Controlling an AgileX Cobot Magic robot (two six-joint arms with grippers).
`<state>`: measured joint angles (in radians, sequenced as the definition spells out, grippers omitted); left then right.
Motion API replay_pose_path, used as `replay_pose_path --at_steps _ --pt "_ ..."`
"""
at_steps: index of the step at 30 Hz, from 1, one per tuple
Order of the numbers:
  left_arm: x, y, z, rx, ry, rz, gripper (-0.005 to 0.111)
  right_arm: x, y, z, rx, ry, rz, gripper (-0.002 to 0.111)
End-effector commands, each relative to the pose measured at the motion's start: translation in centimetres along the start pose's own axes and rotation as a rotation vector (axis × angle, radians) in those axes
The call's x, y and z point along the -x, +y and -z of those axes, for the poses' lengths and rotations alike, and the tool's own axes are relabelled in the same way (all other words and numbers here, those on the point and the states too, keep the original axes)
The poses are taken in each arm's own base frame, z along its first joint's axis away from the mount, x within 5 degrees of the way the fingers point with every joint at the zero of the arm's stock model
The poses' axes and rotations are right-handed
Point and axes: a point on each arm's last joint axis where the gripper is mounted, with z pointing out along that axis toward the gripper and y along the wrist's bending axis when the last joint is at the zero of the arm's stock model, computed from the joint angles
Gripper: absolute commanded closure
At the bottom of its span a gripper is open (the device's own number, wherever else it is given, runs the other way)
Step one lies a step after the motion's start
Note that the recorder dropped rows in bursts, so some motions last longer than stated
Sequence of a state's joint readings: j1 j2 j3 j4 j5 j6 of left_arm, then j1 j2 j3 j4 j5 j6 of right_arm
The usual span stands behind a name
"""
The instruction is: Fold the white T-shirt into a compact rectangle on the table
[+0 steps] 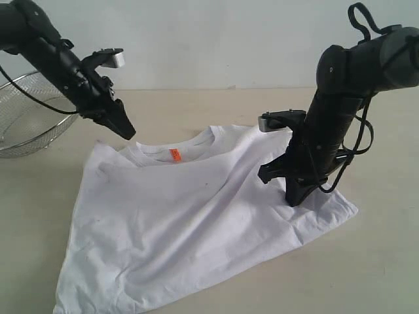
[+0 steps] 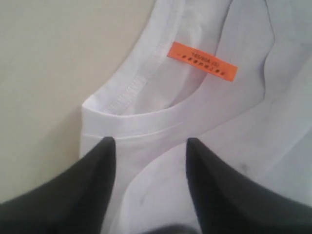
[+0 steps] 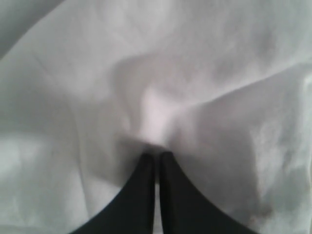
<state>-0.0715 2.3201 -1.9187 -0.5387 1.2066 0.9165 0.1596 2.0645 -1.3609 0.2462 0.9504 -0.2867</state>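
The white T-shirt [image 1: 196, 216] lies spread and wrinkled on the table [image 1: 380, 261], collar toward the back, with its orange neck tag [image 1: 175, 155] showing. My left gripper [image 1: 124, 129] hovers just above the collar's left end. In the left wrist view my left gripper [image 2: 150, 141] is open, and the collar seam and the neck tag [image 2: 202, 61] lie beyond its tips. My right gripper [image 1: 292, 199] stands nearly upright on the shirt's right sleeve area. In the right wrist view my right gripper [image 3: 157, 155] is shut, with a small ridge of the white T-shirt [image 3: 195, 73] pinched at its tips.
A round wire-mesh basket [image 1: 26, 118] sits at the far left edge of the table, behind the left arm. Bare tabletop [image 2: 48, 63] borders the shirt beside the collar. A pale wall runs along the back.
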Motion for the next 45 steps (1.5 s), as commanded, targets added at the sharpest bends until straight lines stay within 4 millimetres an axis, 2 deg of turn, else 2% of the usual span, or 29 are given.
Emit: replay_pose_path --at_steps 1,7,14,16,20,22,24,29,31,35,45 --pt "0.4 -1.0 -0.6 0.045 0.091 -0.026 0.05 0.0 0.2 0.2 0.004 -0.007 0.019 0.108" --pt "-0.2 -0.4 -1.1 0.092 0.161 -0.027 0.05 0.0 0.2 0.2 0.009 -0.009 0.025 0.108" --pt "-0.2 -0.4 -1.3 0.079 0.149 0.028 0.052 0.0 0.2 0.2 0.008 -0.013 0.032 0.108" --pt "-0.1 -0.5 -1.4 0.076 0.138 0.099 0.057 0.0 0.2 0.2 0.007 -0.014 0.032 0.108" --pt "0.1 -0.8 -1.6 0.075 0.14 0.119 0.078 0.0 0.2 0.2 0.007 -0.014 0.032 0.108" --pt "0.0 -1.2 -1.8 0.068 0.148 0.123 0.082 0.0 0.2 0.2 0.007 -0.014 0.034 0.108" --pt "-0.3 -1.4 -2.0 0.066 0.168 0.122 0.079 0.0 0.2 0.2 0.007 -0.014 0.034 0.108" --pt "-1.4 -1.2 -2.6 0.085 0.232 0.116 0.058 0.0 0.2 0.2 0.007 -0.014 0.036 0.108" --pt "-1.5 -1.2 -2.6 0.083 0.235 0.123 0.054 0.0 0.2 0.2 0.007 -0.014 0.036 0.108" --pt "-1.9 -0.9 -2.5 0.129 0.286 0.071 0.052 0.0 0.2 0.2 0.007 -0.014 0.038 0.108" --pt "-1.6 -0.6 -2.6 0.147 0.252 0.056 0.052 0.1 0.2 0.2 0.006 -0.018 0.039 0.108"
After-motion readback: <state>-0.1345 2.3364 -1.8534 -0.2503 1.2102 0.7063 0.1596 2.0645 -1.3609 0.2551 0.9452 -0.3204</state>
